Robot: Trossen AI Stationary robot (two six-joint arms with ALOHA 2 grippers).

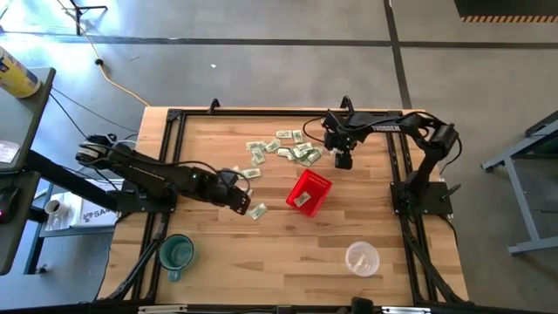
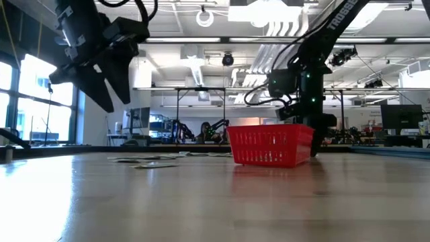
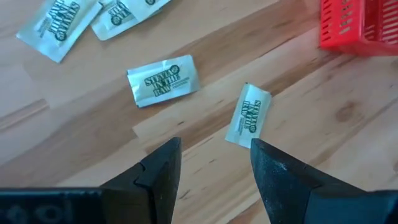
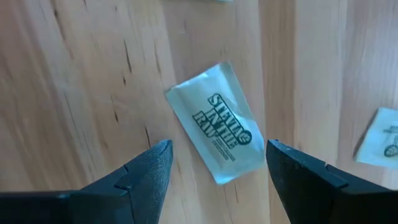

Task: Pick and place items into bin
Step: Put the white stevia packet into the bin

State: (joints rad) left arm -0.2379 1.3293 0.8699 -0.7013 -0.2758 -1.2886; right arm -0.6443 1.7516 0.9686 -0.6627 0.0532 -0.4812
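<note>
Several small pale-green-and-white packets [image 1: 288, 148] lie flat on the wooden table at its far middle. The red basket [image 1: 309, 192] stands at the centre with one packet inside. My left gripper [image 3: 214, 158] hangs open above the table, left of the basket, over two packets [image 3: 163, 81] [image 3: 248, 115] and touching neither. In the low view this left gripper [image 2: 111, 94] is well clear of the tabletop. My right gripper [image 4: 217, 162] points down, open, with one packet [image 4: 216, 122] lying flat on the table between and ahead of its fingers. In the high view the right gripper [image 1: 343, 160] is just beyond the basket.
A green mug [image 1: 176, 253] stands near the table's front left and a clear plastic cup [image 1: 362, 258] near the front right. Another packet [image 4: 379, 146] lies beside the right gripper's one. Bare wood stretches between the basket and the near edge.
</note>
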